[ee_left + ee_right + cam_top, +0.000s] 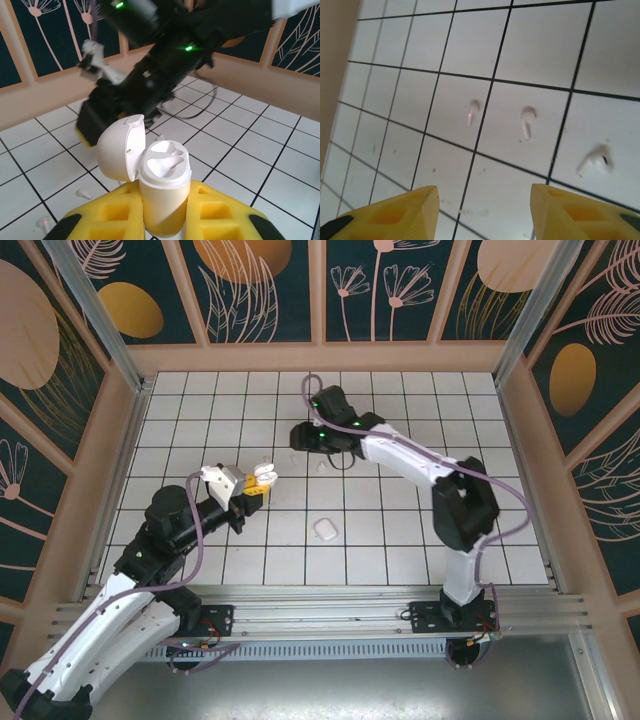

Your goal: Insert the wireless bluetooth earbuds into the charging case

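My left gripper (pixel 163 202) is shut on the body of a white charging case (pixel 165 185) and holds it upright above the floor. Its lid (pixel 119 155) is swung open to the left, and both moulded sockets are empty. In the top view this gripper (pixel 260 481) hovers left of centre. Three small white earbuds lie on the tiles under my right gripper (pixel 485 212): one with a red light (pixel 472 111), one beside it (pixel 527 121), and one further right (pixel 593 161). The right gripper's yellow fingers (pixel 395 215) stand open above the floor with nothing between them.
A second white case (pixel 325 529) lies shut on the tiles near the centre front. My right arm (pixel 420 465) stretches across the middle toward the far left. Wooden walls (pixel 320 358) enclose the tiled floor.
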You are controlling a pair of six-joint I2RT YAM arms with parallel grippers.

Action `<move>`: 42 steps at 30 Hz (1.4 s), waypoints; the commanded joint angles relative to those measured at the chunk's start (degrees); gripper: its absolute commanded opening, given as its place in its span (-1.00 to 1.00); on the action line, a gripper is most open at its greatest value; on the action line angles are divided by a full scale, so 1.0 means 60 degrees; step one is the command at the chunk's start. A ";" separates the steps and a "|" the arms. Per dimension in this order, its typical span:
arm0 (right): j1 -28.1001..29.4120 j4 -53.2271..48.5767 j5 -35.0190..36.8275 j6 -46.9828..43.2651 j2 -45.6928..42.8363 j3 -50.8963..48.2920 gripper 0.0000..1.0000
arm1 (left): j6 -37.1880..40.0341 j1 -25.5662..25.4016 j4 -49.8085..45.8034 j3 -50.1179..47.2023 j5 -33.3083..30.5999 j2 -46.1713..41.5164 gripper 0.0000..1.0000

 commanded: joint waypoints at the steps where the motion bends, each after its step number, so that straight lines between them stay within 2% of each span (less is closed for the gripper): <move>1: 0.0455 -0.0939 0.0652 0.0394 0.1274 0.1577 0.03 | 0.0295 -0.0045 -0.0357 -0.0018 -0.0222 -0.0147 -1.00; 7: 0.0992 -0.1703 0.1329 0.0570 0.3715 0.4318 0.02 | 0.0785 -0.0032 -0.0790 0.0142 -0.0293 -0.0185 -1.00; 13: 0.1202 -0.1739 0.1799 0.0919 0.5168 0.5825 -0.14 | 0.0898 -0.0040 -0.0932 0.0141 -0.0096 -0.0179 -1.00; 20: 0.1244 -0.1480 0.2286 0.0898 0.5407 0.5769 -0.19 | 0.0908 -0.0043 -0.0804 0.0015 -0.0007 -0.0189 -1.00; 25: 0.1254 -0.0963 0.2135 0.0837 0.5510 0.5494 -0.23 | 0.1066 -0.0038 -0.0854 -0.0011 -0.0093 -0.0136 -1.00; 36: 0.1309 -0.0961 0.1809 0.0716 0.5848 0.5599 -0.25 | 0.1019 -0.0047 -0.0933 0.0050 -0.0124 -0.0170 -1.00; 42: 0.1309 -0.1099 0.1876 0.0578 0.5844 0.5584 -0.49 | 0.0977 -0.0032 -0.0932 0.0036 -0.0107 -0.0186 -1.00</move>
